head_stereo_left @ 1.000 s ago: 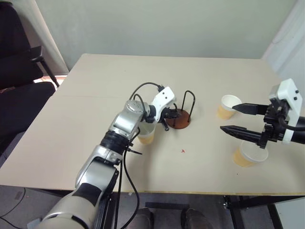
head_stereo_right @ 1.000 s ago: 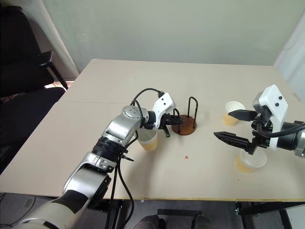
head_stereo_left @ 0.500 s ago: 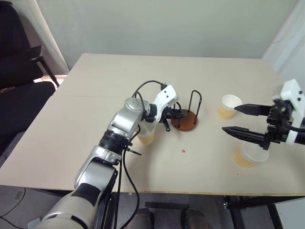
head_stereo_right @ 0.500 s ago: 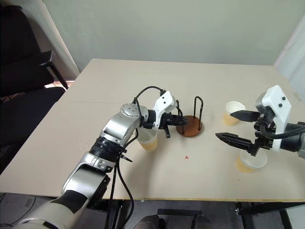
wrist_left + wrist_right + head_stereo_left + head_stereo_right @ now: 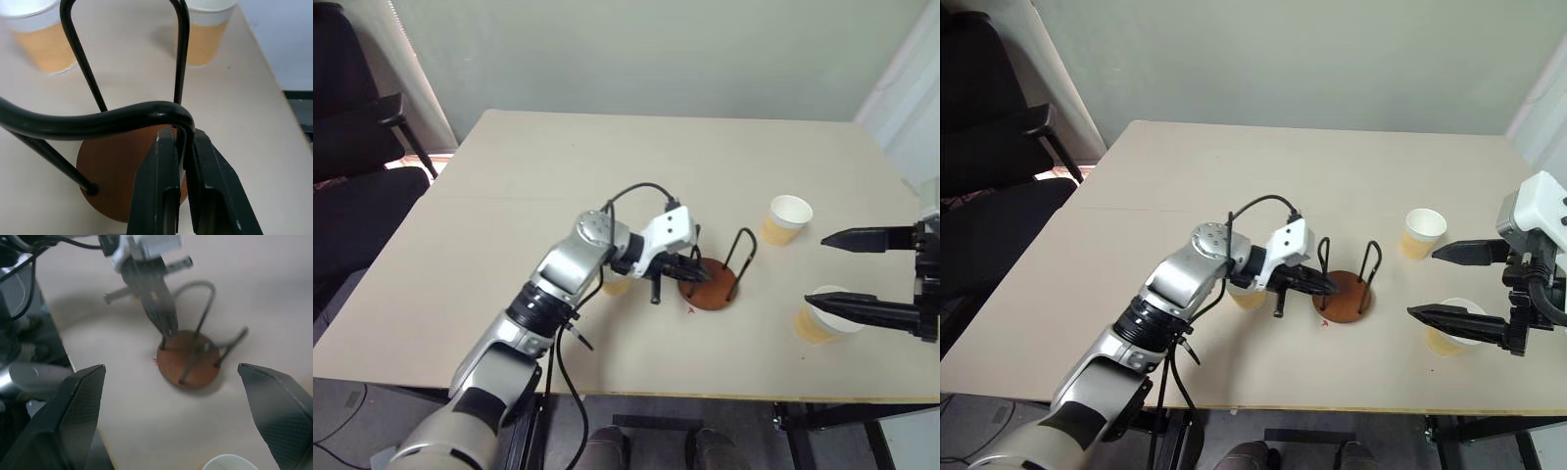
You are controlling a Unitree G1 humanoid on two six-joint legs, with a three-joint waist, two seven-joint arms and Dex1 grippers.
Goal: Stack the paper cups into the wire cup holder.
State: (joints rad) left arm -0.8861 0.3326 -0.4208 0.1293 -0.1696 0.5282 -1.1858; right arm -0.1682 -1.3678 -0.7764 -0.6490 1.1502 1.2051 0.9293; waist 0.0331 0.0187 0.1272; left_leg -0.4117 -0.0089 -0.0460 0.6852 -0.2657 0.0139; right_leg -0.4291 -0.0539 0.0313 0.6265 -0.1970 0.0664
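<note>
The wire cup holder (image 5: 713,290), a reddish-brown disc with two black wire loops, stands near the table's middle. My left gripper (image 5: 698,279) is shut on the near wire loop (image 5: 182,128), pinching it near its top. One paper cup (image 5: 614,285) sits behind my left wrist, mostly hidden. A second paper cup (image 5: 787,218) stands upright further right. The third paper cup (image 5: 817,318) sits near the front right, partly behind a finger of my right gripper (image 5: 815,271). That gripper hangs open above the table, to the right of the holder, holding nothing.
The beige table (image 5: 509,196) has its front edge some way below the holder. A black chair (image 5: 352,127) stands off the table's left side. A small red mark (image 5: 690,309) lies on the tabletop by the holder's base.
My left gripper has pulled the holder to the right and toward the front edge, away from the cup by my wrist. My right gripper has drawn back to the right, still open.
</note>
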